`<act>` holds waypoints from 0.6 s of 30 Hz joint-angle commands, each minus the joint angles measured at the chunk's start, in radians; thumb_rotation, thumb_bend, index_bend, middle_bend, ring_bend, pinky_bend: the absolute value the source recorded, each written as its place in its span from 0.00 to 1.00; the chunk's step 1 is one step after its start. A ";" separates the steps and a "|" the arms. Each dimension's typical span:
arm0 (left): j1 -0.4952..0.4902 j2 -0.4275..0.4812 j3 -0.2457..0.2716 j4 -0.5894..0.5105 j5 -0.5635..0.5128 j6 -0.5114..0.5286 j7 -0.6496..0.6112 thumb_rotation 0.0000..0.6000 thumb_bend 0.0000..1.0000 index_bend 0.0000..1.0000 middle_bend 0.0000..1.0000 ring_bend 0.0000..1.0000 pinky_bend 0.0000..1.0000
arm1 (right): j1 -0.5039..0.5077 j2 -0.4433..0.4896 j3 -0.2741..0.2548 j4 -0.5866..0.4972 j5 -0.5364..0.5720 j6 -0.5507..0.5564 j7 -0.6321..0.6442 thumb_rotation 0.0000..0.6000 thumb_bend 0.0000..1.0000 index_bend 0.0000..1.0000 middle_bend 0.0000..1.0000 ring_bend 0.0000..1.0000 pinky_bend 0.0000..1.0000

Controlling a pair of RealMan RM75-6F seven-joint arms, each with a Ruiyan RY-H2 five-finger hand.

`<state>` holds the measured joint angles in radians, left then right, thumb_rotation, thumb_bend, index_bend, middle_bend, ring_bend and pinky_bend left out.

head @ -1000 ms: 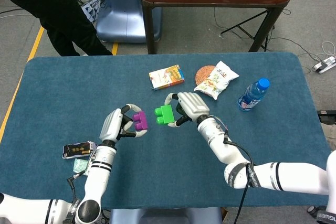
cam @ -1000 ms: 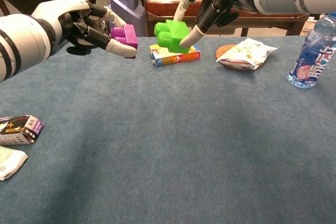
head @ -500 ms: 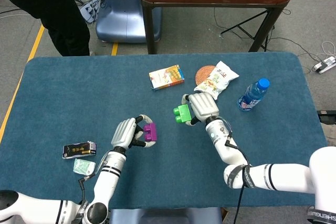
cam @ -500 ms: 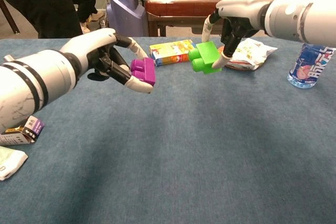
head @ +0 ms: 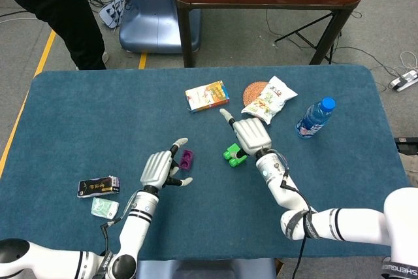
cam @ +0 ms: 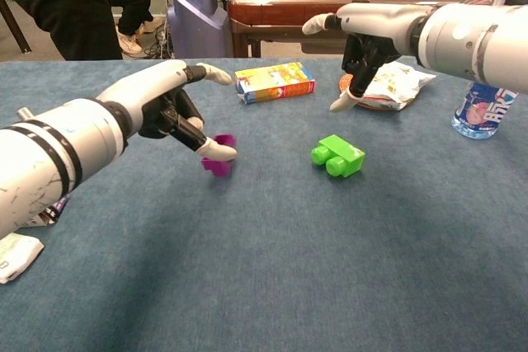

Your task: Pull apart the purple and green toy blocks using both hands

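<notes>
The two blocks already lay apart on the blue table (cam: 272,286), so what remained, as I judged it, was to let go cleanly and draw the hands clear. The green block (cam: 338,156) rested on the cloth near the table's middle, just right of centre, with nothing touching it; the right hand (cam: 363,43) hung above and a little beyond it, fingers spread and empty. The purple block (cam: 219,154) sat to the left of the green one, well apart from it, and in the chest view a fingertip of the left hand (cam: 169,105) came so close over its top that I could not tell whether it touched; the fingers were splayed rather than wrapped round the block, so the hand read as open and holding nothing. In the head view the purple block (head: 187,158) showed just beside those fingers, with the green block (head: 233,154) partly under the right hand (head: 251,136). To finish well, the left hand would best lift straight up before moving back, lest a trailing finger roll the purple piece toward its partner, and the right likewise rise clear without sweeping the snack bag (cam: 388,82) or the small box (cam: 274,82) at the far side.
</notes>
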<state>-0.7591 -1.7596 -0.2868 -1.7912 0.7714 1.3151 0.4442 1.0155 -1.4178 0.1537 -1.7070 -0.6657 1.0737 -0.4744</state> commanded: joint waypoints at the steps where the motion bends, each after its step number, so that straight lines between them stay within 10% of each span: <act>1: 0.017 0.020 0.010 -0.012 0.026 0.012 -0.002 1.00 0.00 0.14 1.00 1.00 1.00 | -0.032 0.026 -0.001 -0.040 -0.054 0.040 0.004 1.00 0.00 0.00 0.87 0.93 1.00; 7: 0.092 0.122 0.065 -0.065 0.168 0.082 -0.034 1.00 0.00 0.23 0.99 0.93 1.00 | -0.116 0.108 -0.028 -0.120 -0.187 0.124 0.032 1.00 0.00 0.05 0.68 0.75 0.92; 12: 0.177 0.241 0.126 -0.084 0.306 0.149 -0.089 1.00 0.00 0.27 0.74 0.70 0.98 | -0.196 0.217 -0.065 -0.154 -0.309 0.118 0.134 1.00 0.00 0.05 0.51 0.58 0.76; 18: 0.286 0.371 0.198 -0.013 0.455 0.225 -0.193 1.00 0.00 0.46 0.40 0.40 0.54 | -0.302 0.338 -0.128 -0.113 -0.495 0.128 0.275 1.00 0.00 0.06 0.39 0.42 0.38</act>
<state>-0.5108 -1.4283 -0.1253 -1.8403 1.1761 1.5103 0.2979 0.7664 -1.1296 0.0596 -1.8399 -1.0877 1.1893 -0.2604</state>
